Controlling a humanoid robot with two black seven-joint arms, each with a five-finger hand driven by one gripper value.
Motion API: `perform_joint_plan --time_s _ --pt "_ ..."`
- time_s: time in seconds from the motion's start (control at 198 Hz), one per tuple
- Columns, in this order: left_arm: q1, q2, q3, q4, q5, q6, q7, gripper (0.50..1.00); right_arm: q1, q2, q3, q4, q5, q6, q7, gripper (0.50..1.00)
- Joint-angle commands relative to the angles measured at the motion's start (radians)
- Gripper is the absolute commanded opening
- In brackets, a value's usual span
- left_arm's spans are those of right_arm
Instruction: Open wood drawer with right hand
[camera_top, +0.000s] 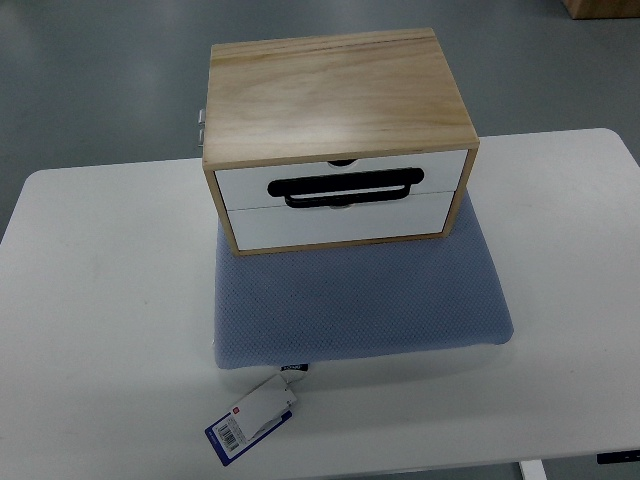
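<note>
While no robot hand shows, the boxy wood drawer rests shut on a dimpled blue cushion.

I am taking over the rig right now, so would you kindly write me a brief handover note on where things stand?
Hands: neither the left nor the right hand is in view.
Things: the wooden drawer box sits on a blue-grey cushion on the white table. It has two white drawer fronts, upper drawer and lower drawer; a black handle sits across the front where they meet. A paper tag lies in front of the cushion.
Done: nothing; both drawers look shut.
Left: bring in the right hand, grip the handle, pull the drawer open.
</note>
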Motion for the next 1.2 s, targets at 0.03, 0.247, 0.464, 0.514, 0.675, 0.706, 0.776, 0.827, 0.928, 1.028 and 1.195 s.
perform_joint_plan --time_s 0.03,0.247,0.464,0.514,0.675,0.706,0.776,0.827,0.928,1.028,1.195 --pt "0.0 0.0 0.0 0.002 0.0 0.0 0.0 1.0 0.123 -0.003 -0.106 0.144 -0.006 0.081 -0.054 0.946" --pt "0.0 0.0 0.001 0.0 0.0 0.0 0.0 1.0 0.292 0.013 -0.247 0.491 0.016 0.081 -0.249 0.944" --pt "0.0 0.0 0.0 0.003 0.0 0.0 0.0 1.0 0.289 0.019 -0.31 0.551 0.206 0.017 -0.404 0.944" --pt "0.0 0.0 0.001 0.003 0.0 0.0 0.0 1.0 0.286 0.017 -0.312 0.558 0.23 0.003 -0.404 0.944" --pt "0.0 0.0 0.001 0.003 0.0 0.0 0.0 1.0 0.249 0.01 -0.313 0.591 0.315 -0.105 -0.404 0.944" --pt "0.0 0.0 0.001 0.003 0.0 0.0 0.0 1.0 0.241 0.011 -0.313 0.594 0.315 -0.12 -0.404 0.944" --pt "0.0 0.0 0.001 0.003 0.0 0.0 0.0 1.0 0.224 0.016 -0.312 0.604 0.315 -0.146 -0.404 0.944" --pt "0.0 0.0 0.001 0.005 0.0 0.0 0.0 1.0 0.212 0.019 -0.313 0.607 0.315 -0.16 -0.404 0.944" --pt "0.0 0.0 0.001 0.006 0.0 0.002 0.0 1.0 0.195 0.036 -0.313 0.61 0.304 -0.189 -0.404 0.944" --pt "0.0 0.0 0.001 0.008 0.0 0.002 0.0 1.0 0.183 0.051 -0.313 0.609 0.246 -0.214 -0.404 0.944" --pt "0.0 0.0 0.001 0.008 0.0 0.002 0.0 1.0 0.161 0.066 -0.327 0.609 0.169 -0.229 -0.404 0.944"
